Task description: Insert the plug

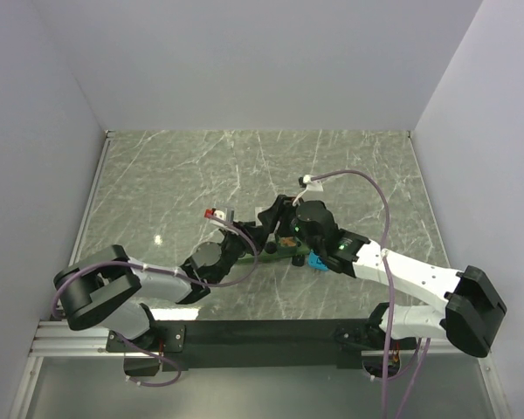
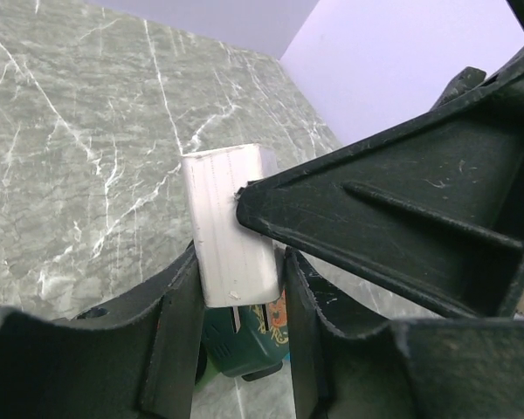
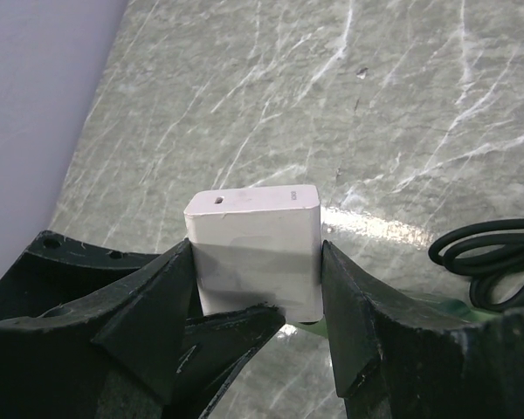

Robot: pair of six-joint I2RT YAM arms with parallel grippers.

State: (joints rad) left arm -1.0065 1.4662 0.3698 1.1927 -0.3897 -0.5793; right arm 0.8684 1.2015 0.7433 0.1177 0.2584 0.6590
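A white plug block (image 3: 258, 240) sits between my right gripper's (image 3: 258, 253) fingers, which are shut on its two sides. In the left wrist view the same plug (image 2: 231, 223) stands well above a dark green thing on the table, with a short length of its two metal prongs showing between them. My left gripper (image 2: 240, 271) is closed around the white plug block too. In the top view both grippers, left (image 1: 275, 220) and right (image 1: 299, 223), meet at the table's middle. The right gripper's finger (image 2: 393, 218) crosses the left wrist view.
A purple cable (image 1: 375, 188) with a white connector (image 1: 310, 182) loops behind the right arm. A small red and white connector (image 1: 215, 214) lies left of the grippers. A blue piece (image 1: 317, 260) lies under the right wrist. A black coiled cord (image 3: 489, 262) lies at the right.
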